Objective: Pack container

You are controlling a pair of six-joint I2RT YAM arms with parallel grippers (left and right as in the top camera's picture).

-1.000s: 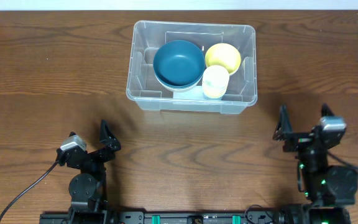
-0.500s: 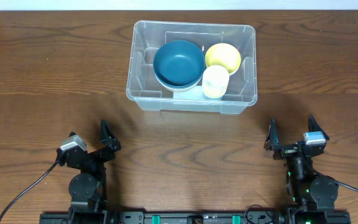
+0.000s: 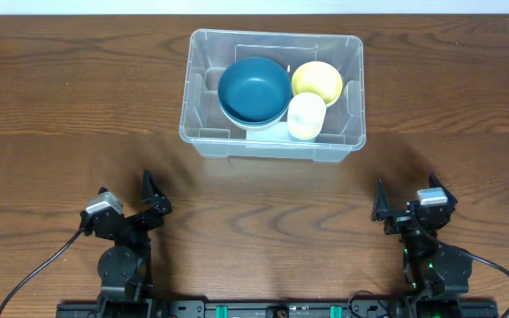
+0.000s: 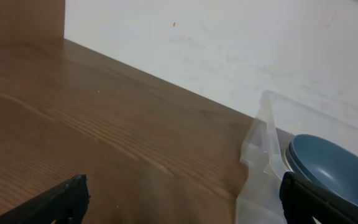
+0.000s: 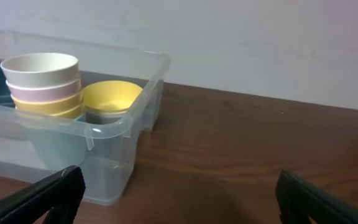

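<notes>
At top centre of the overhead view, your large clear plastic rectangular container point(image 3: 197, 99) sits on the brown wooden worktop point(image 3: 60, 106); below, your left hand point(image 3: 127, 191) and right hand point(image 3: 406, 191) stand spread, empty.

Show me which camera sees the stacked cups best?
The right wrist view: the stacked cups show side-on, each layer visible, inside the container. Overhead shows only the top cup. The left wrist view misses them.

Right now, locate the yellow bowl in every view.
Overhead: yellow bowl, upper centre-right, at the right end of the container.
Left wrist: not in it.
Right wrist: yellow bowl left of centre, right of the stacked cups.
Shared landmark: the clear container.
</notes>
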